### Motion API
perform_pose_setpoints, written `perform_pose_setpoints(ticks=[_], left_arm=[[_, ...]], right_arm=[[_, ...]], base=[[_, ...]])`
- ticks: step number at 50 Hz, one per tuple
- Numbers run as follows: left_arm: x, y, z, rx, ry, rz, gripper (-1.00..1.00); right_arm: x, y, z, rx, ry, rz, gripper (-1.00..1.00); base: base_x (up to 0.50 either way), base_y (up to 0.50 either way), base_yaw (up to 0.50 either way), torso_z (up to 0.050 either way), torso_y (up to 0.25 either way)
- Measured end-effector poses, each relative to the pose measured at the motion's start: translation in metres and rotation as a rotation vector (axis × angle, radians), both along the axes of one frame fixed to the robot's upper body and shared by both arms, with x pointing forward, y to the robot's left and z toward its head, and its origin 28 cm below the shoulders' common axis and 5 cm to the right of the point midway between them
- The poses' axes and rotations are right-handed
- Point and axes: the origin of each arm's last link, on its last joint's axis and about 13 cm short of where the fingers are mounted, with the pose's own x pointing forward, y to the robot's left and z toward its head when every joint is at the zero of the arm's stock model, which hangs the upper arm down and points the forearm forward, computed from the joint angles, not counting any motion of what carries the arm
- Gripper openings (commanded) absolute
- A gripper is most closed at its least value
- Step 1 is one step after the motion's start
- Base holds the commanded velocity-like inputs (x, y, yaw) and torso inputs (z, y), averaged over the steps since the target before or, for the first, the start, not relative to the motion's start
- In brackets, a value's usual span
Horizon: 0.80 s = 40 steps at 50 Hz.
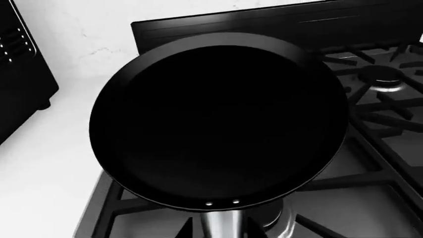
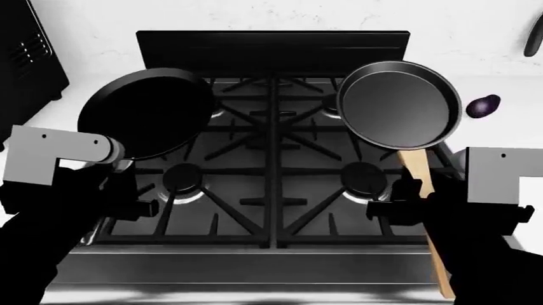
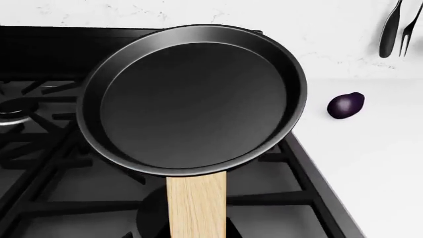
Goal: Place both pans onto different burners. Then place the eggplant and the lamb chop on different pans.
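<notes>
The left claw (image 2: 114, 166), stretching forward, is pinching the flat pan (image 2: 146, 113) above the stove's (image 2: 271, 184) back-left corner. The right claw (image 2: 413, 190) is gripping the wooden-handled pan (image 2: 397, 105) over the back-right burner. The eggplant (image 2: 482, 105) is lying on the tabletop (image 2: 500, 130) beside it.

We see a white counter (image 2: 509, 127) with a black stove (image 2: 271, 184) set in its middle. A small purple eggplant (image 2: 484, 105) lies on the counter at about two o'clock from the stove. A black box (image 2: 25, 63) sits at ten o'clock.
</notes>
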Motion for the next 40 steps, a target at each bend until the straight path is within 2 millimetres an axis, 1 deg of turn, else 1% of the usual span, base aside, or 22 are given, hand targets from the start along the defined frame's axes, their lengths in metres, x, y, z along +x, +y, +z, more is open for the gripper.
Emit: perform_pose_setpoints(ticks=[8, 40], left_arm=[[-0.0002, -0.0001, -0.0002, -0.003, -0.003, -0.002, -1.00], [0.0003, 0.0001, -0.0040, -0.013, -0.002, -0.005, -1.00]], right_arm=[[-0.0001, -0.0002, 0.0007, -0.003, -0.015, 0.010, -1.00], [-0.0002, 0.0001, -0.0004, -0.007, -0.017, 0.028, -1.00]], base=[[0.05, 0.00, 0.00, 0.001, 0.004], [0.27, 0.00, 0.00, 0.001, 0.005]])
